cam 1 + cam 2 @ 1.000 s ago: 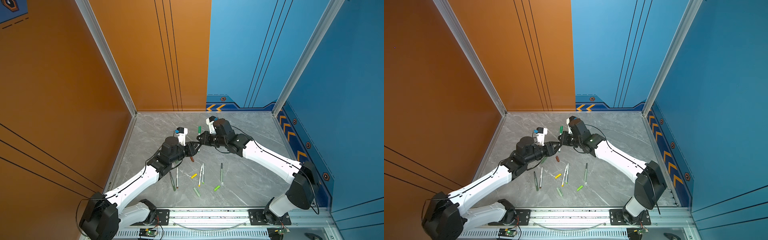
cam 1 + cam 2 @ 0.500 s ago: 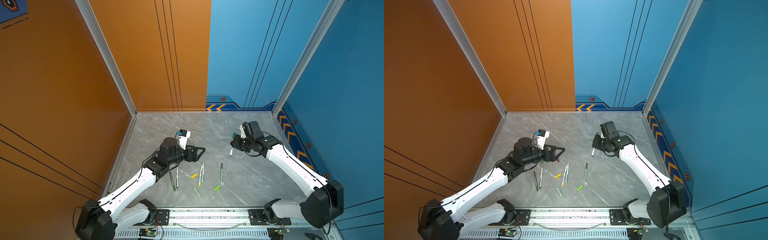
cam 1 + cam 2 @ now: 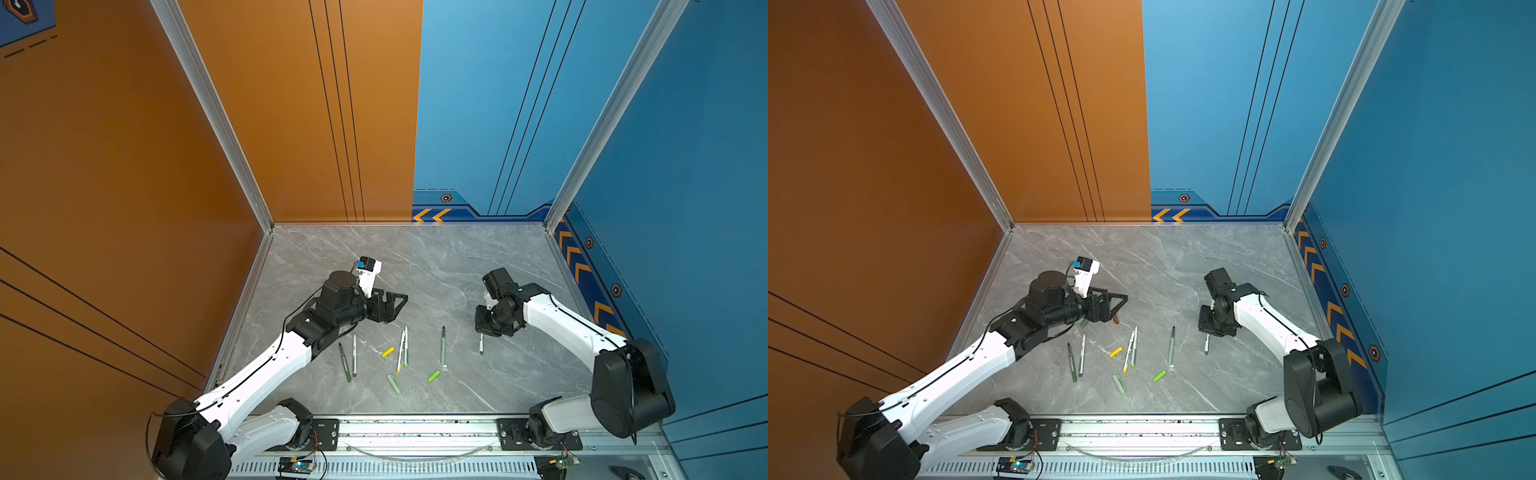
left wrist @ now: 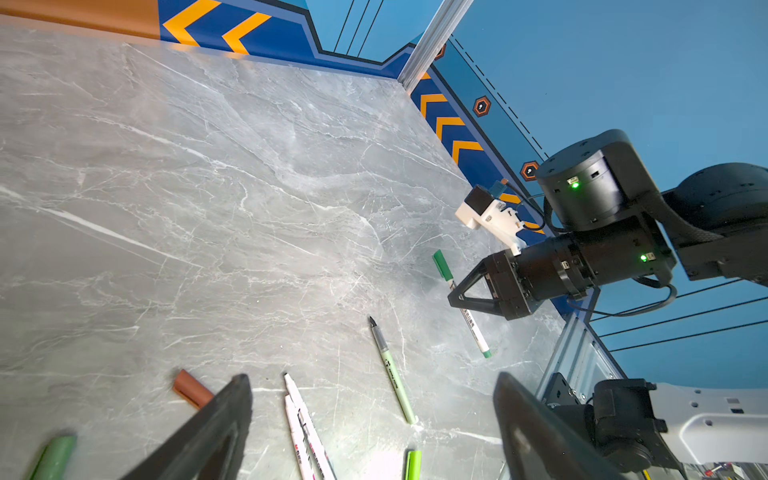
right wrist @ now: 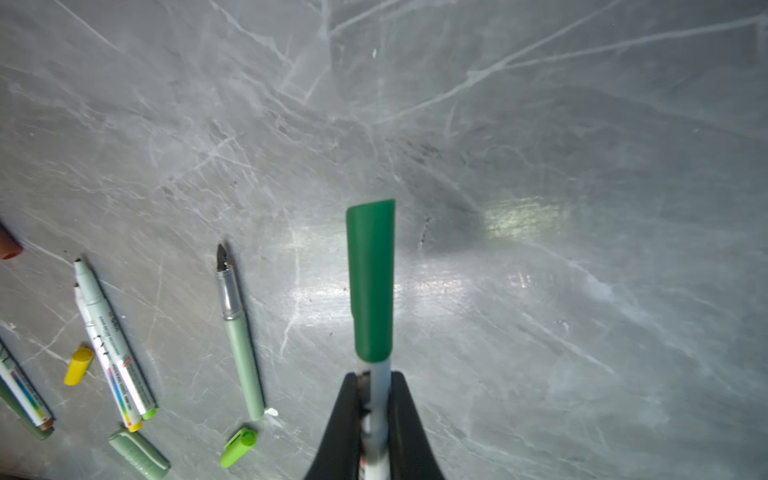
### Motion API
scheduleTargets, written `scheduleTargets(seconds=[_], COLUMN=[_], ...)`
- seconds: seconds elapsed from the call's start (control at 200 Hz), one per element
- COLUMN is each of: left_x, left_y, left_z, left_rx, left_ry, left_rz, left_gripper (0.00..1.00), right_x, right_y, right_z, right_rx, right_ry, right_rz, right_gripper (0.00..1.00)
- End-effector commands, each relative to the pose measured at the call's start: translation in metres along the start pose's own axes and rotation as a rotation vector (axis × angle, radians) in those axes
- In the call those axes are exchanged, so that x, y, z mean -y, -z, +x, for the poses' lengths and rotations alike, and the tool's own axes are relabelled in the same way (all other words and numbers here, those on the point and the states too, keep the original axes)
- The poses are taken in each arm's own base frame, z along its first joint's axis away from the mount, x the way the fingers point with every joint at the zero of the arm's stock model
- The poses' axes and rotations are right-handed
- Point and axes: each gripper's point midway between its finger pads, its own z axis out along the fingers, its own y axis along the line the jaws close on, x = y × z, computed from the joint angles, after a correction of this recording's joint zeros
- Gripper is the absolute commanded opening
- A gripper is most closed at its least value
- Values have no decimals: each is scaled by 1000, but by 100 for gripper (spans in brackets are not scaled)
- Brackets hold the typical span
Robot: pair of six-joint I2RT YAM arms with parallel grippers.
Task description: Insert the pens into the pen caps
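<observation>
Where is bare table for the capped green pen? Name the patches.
Free: marble table behind left gripper and right gripper, up to the rear wall; also the strip beside the chevron wall. Crowded: front middle, where loose pens and caps lie.

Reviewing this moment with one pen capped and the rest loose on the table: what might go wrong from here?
1. The right gripper pinches the capped green pen at a tilt; released like this, it may tip and roll.
2. The brown cap lies right beside one finger of the open left gripper; descending could knock it away.
3. The yellow-ended pen and lime-ended pen lie touching; gripping one may drag the other.
</observation>
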Motion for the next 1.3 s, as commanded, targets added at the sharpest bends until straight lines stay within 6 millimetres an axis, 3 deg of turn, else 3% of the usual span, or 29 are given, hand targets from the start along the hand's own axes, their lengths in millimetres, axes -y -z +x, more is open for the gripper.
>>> scheduleTargets(seconds=[0.0, 0.491, 0.731, 1.206, 1.296], left_x=[-1, 0, 1, 6, 8], left_y=[2, 2, 3, 14, 17], left_z=[-6, -11, -11, -18, -20], left_rx=[16, 29, 30, 62, 67], left_ry=[-4, 1, -2, -11, -12], left_rz=[-27, -30, -26, -18, -17], left_gripper=[91, 90, 90, 90, 90], right_x=[7, -17, -13, -14, -20], right_y=[-11, -42, -47, -39, -29], right_z=[6, 0, 0, -7, -10], right_rx=[-24, -44, -46, -14, 7], right_ry=[51, 156, 152, 156, 161], right_rz=[35, 45, 74, 76, 64], right_gripper=[0, 0, 12, 23, 24])
